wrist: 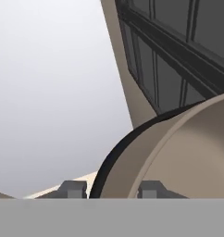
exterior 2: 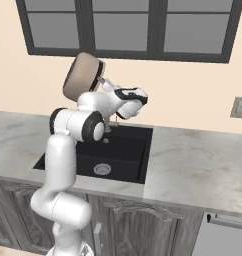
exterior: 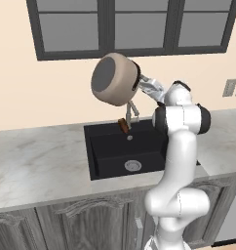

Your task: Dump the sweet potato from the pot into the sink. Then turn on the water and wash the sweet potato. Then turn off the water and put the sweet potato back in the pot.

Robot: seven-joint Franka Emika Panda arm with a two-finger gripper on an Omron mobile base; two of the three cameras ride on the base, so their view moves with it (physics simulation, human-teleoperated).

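The gripper [wrist: 111,190] is clamped tight on the rim of the pot [exterior: 115,79], holding it tipped on its side high above the sink [exterior: 108,152], while the sweet potato [exterior: 123,125] drops into the sink, beside the faucet [exterior: 132,110].

Two base cameras sit behind the arm, one on each side, both looking forward and down over the same sink [exterior: 125,154] and bench [exterior: 37,166]; the hand camera presses close against the pot [wrist: 188,152], with the window [wrist: 178,51] behind it.
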